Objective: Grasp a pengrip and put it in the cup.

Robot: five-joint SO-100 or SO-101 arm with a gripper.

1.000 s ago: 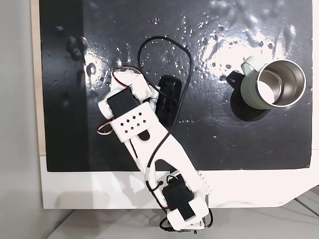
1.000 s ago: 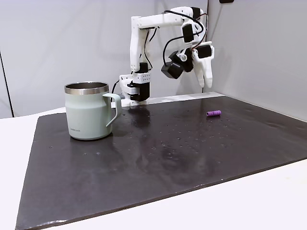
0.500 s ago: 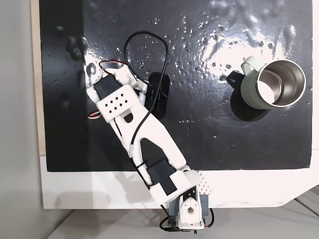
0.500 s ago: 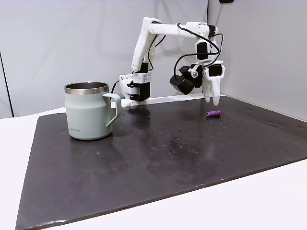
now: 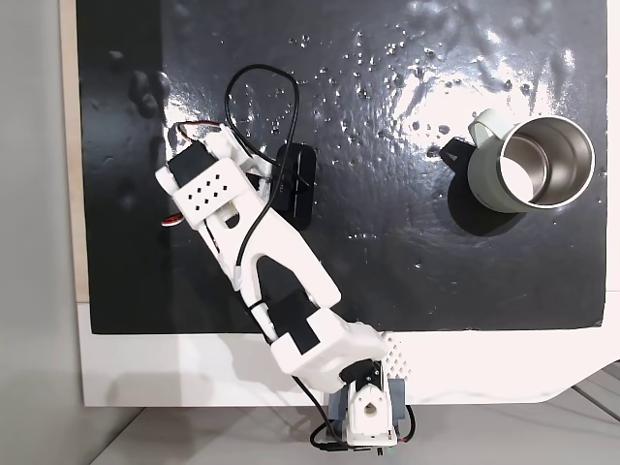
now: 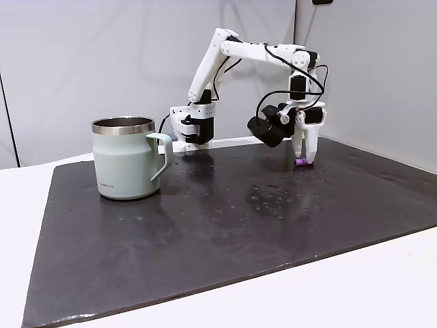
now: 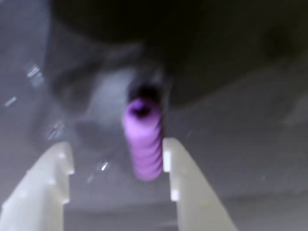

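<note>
Right now your gripper (image 7: 118, 159) is standing with its pale fingers (image 7: 185, 187) spread apart in the wrist view, and the purple pengrip (image 7: 143, 139) is lying on the dark mat (image 6: 205, 232) between them, close against the right-hand finger. Seen from a fixed view, the gripper (image 6: 305, 158) is pointing down at the mat, well apart from the sage-green cup (image 6: 128, 158), which is sitting upright on the same mat.

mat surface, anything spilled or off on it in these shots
The black mat is speckled with small shiny spots like droplets or bumps; which, I cannot tell. Otherwise nothing odd: the cup stands upright, and the pengrip lies between the open gripper's fingers.
</note>
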